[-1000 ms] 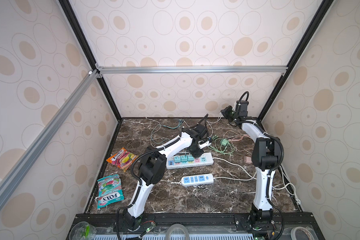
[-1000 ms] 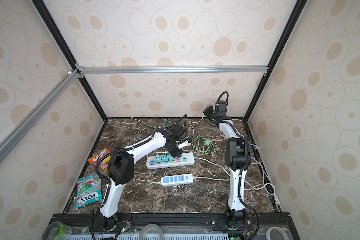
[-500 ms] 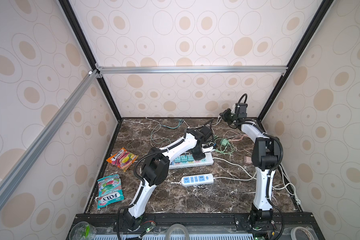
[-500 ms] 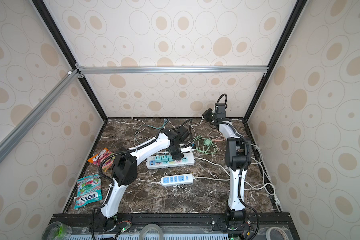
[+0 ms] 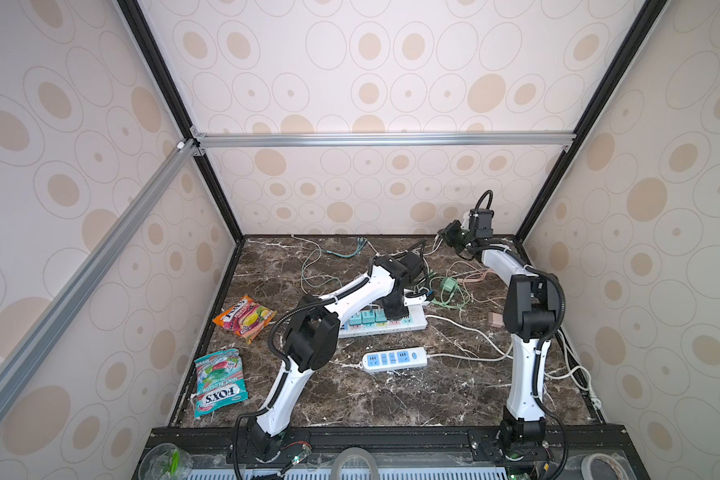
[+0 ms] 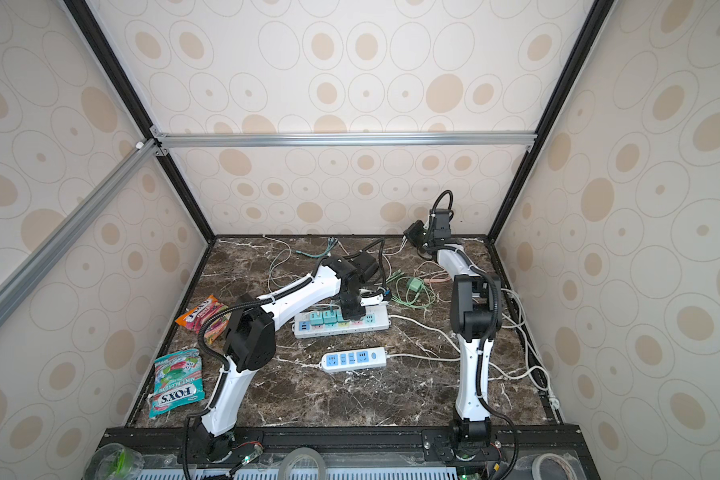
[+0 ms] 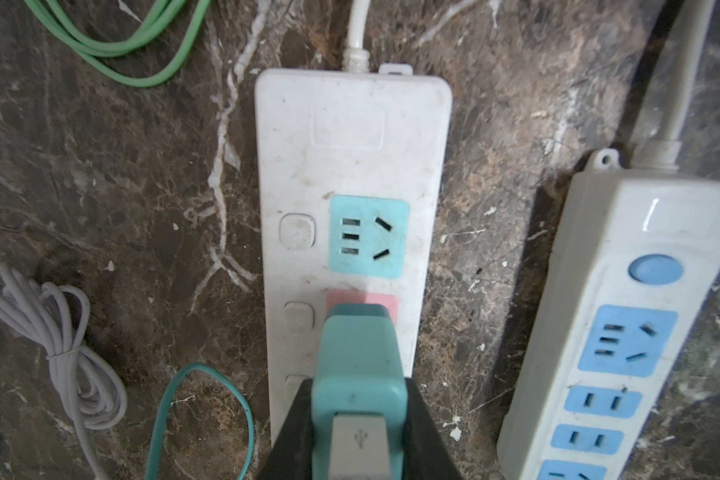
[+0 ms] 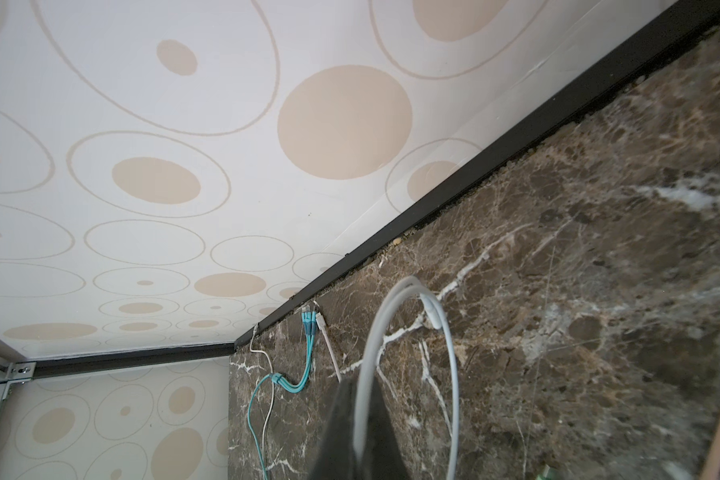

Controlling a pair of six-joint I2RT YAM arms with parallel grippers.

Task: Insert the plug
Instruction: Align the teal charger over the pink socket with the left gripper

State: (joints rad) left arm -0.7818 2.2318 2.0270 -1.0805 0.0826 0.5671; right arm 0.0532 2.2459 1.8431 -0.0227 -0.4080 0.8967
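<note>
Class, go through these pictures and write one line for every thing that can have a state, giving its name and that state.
left tool, shut on teal charger
teal charger, gripped, at the pink socket; seating unclear
teal socket, empty
blue-socket strip, visible sockets empty
right tool, shut on white cable
white cable, held, looped

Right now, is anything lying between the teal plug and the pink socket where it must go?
Nothing visible does. The left pincer is shut on the teal plug, which sits directly over the pink socket of the white power strip. The plug's body hides the socket face, so the prongs cannot be seen.
</note>
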